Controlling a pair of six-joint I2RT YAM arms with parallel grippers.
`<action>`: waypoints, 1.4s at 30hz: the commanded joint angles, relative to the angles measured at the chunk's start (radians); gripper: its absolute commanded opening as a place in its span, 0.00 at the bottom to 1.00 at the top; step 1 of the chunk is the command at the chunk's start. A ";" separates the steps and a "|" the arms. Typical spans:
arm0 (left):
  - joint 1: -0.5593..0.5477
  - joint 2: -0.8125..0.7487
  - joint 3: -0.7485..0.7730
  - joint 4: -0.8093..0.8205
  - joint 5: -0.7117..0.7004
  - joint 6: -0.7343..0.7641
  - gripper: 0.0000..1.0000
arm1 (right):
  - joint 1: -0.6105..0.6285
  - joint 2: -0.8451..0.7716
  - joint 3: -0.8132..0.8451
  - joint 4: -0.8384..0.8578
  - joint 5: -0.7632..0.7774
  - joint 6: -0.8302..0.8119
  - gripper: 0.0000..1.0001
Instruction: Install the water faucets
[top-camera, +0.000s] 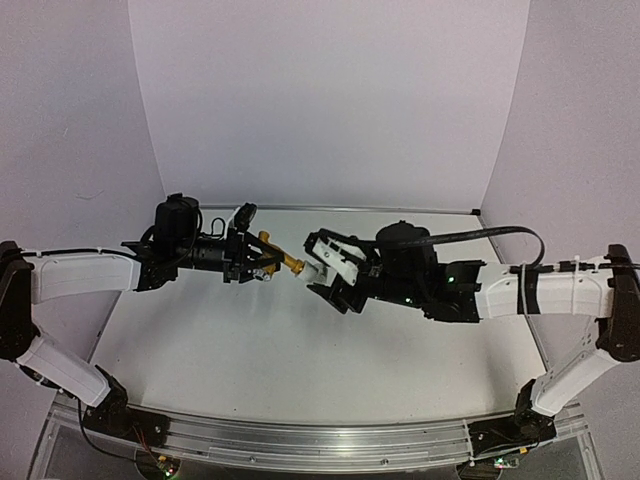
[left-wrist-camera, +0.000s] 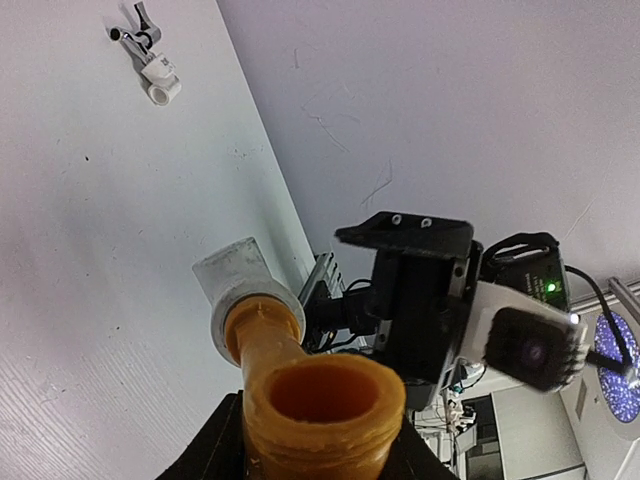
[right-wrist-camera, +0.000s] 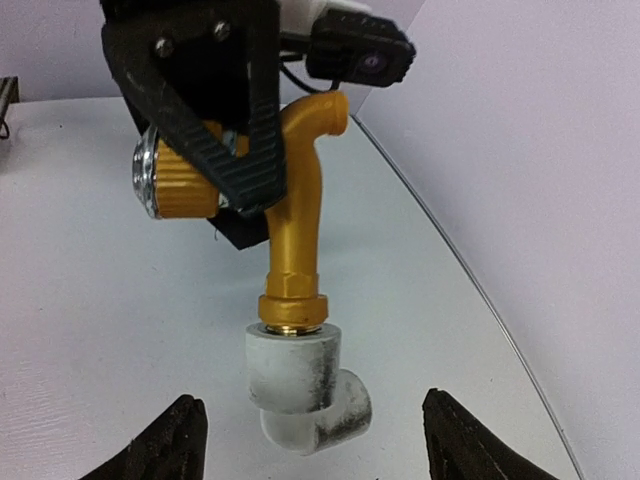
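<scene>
Brass-gold faucet (right-wrist-camera: 295, 215) is held in mid-air over the bench (top-camera: 300, 370), between the two arms; left end effector (top-camera: 262, 256) clamps its body, inlet end facing the right arm, presumably so the white elbow fitting (right-wrist-camera: 300, 385) on that end can be screwed tight; right end effector (right-wrist-camera: 320, 440) wide open, straddling the fitting, gripping nothing; silver faucet (left-wrist-camera: 140, 38) lies well apart on the bench.

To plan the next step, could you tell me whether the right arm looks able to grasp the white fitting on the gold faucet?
Probably yes: the right arm's fingers stand open either side of the white fitting, apart from it with nothing between, while the left arm's fingers hold the gold faucet.
</scene>
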 joint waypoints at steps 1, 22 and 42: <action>0.001 -0.048 0.043 0.068 0.007 -0.037 0.00 | 0.036 0.064 0.018 0.169 0.097 -0.130 0.71; 0.001 -0.054 0.075 0.069 0.058 -0.031 0.00 | 0.047 0.183 0.039 0.306 0.201 -0.105 0.43; -0.002 -0.069 0.006 0.069 0.338 0.479 0.00 | -0.300 0.189 0.241 0.293 -1.451 1.207 0.02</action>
